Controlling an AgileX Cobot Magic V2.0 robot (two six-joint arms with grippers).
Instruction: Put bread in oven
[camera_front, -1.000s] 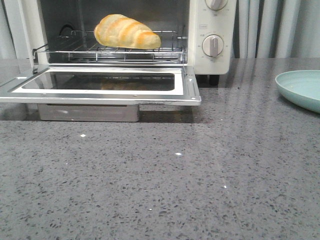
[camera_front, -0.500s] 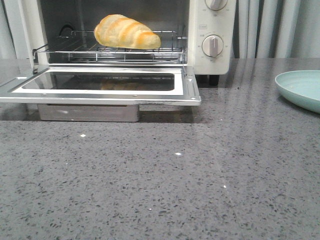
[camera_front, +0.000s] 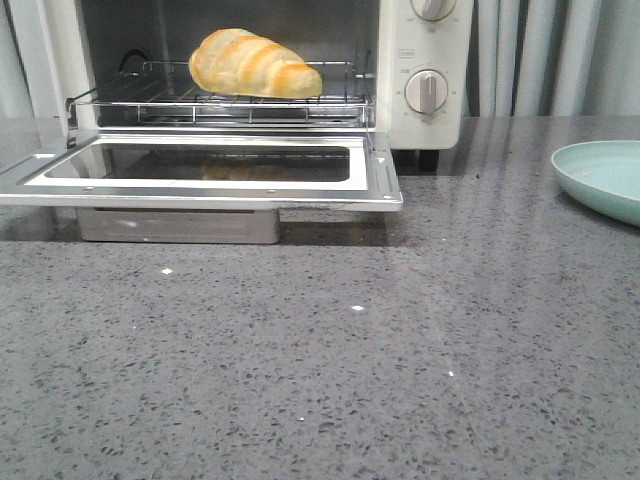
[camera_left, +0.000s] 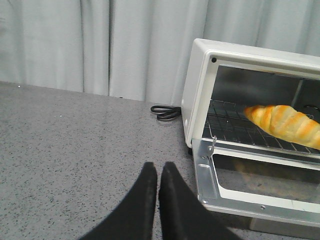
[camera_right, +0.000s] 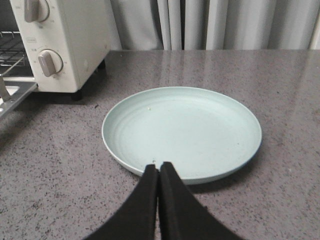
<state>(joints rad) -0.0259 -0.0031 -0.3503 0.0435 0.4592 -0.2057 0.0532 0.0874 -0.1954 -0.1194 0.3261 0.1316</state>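
Black left pincer and right pincer pressed closed.

We see a kitchen-like set: a speckled grey stone counter, a cream toaster oven at its far edge, a pale green plate toward its right edge, grey curtains behind.

Your front cam sits low, facing the oven at the table's far edge. Left wrist shares its open door; right wrist shares the plate.
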